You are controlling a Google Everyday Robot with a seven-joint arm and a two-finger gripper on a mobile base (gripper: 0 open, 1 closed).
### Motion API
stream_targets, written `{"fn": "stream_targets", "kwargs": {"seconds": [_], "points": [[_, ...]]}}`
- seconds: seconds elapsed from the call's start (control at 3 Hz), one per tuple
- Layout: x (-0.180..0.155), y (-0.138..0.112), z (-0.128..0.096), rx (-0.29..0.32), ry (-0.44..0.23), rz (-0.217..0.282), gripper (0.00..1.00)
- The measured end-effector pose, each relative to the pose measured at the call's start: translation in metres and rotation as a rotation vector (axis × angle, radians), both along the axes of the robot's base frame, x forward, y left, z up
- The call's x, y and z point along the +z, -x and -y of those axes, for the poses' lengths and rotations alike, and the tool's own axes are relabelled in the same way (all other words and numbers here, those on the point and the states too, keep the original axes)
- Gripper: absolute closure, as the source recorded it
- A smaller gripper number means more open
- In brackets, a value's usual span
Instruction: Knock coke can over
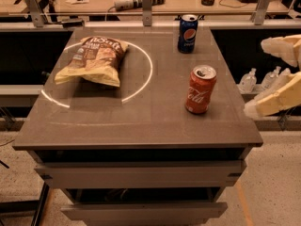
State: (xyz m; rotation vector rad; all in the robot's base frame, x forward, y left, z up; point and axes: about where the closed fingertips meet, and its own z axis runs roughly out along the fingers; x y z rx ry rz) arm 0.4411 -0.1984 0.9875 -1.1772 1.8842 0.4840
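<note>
The red coke can (201,89) stands upright on the right part of the dark table top (136,121). My gripper (256,77) is beyond the table's right edge, to the right of the can and apart from it. Its two cream fingers (278,99) are spread wide and hold nothing; one points left above, the other slants down toward the table edge.
A blue Pepsi can (187,33) stands upright at the back of the table, behind the coke can. A chip bag (94,60) lies on the left inside a white circle mark. Clear bottles (248,80) stand on a ledge to the right. A cluttered bench runs along the back.
</note>
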Motion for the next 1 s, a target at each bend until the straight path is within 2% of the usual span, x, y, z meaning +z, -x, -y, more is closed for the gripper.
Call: {"fn": "stream_targets", "kwargs": {"seconds": [0.33, 0.67, 1.0], "points": [[-0.024, 0.004, -0.054, 0.062, -0.318, 0.082, 0.0], [-0.053, -0.002, -0.043, -0.028, -0.323, 0.1, 0.0], [-0.067, -0.013, -0.028, -0.093, -0.313, 0.12, 0.0]]}}
